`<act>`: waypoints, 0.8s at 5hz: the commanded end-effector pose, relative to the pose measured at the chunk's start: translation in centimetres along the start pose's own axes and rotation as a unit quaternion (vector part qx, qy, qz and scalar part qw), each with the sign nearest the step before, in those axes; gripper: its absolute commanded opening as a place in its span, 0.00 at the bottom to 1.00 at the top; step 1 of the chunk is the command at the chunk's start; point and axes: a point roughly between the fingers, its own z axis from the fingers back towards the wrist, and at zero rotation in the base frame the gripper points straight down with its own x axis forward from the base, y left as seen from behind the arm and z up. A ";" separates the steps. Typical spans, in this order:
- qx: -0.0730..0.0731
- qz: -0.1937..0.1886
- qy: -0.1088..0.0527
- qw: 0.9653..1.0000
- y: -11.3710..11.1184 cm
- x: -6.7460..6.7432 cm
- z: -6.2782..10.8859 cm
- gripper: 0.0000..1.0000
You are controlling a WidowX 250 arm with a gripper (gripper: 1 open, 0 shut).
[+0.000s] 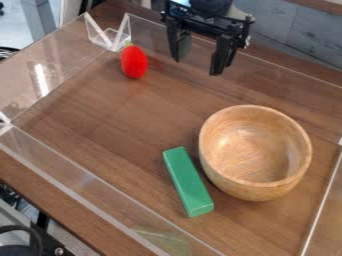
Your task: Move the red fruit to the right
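The gripper's fingers (201,55) stand wide at twelve o'clock, holding nothing, presumably raised to give room for an approach. The rounded red fruit (134,62) sits on grained wood (114,125) at eleven o'clock; the smooth wooden bowl (210,150) lies toward four, the blocky green piece (187,182) near six.

A robotics test station, most likely in a lab, is seen from above. A wooden table (100,125) is edged by clear plastic panels (83,196), and a black robot arm (210,18) is mounted over it. Dark cables (19,238) and metal hardware are crowded at the lower left corner, beyond the panel. A toy-like red fruit (134,62), a green block (189,182) and a wooden bowl (255,150) are laid out on the surface, as props might be.
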 end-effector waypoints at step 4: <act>-0.021 0.080 -0.028 0.996 9.4 0.7 -1.8 1.00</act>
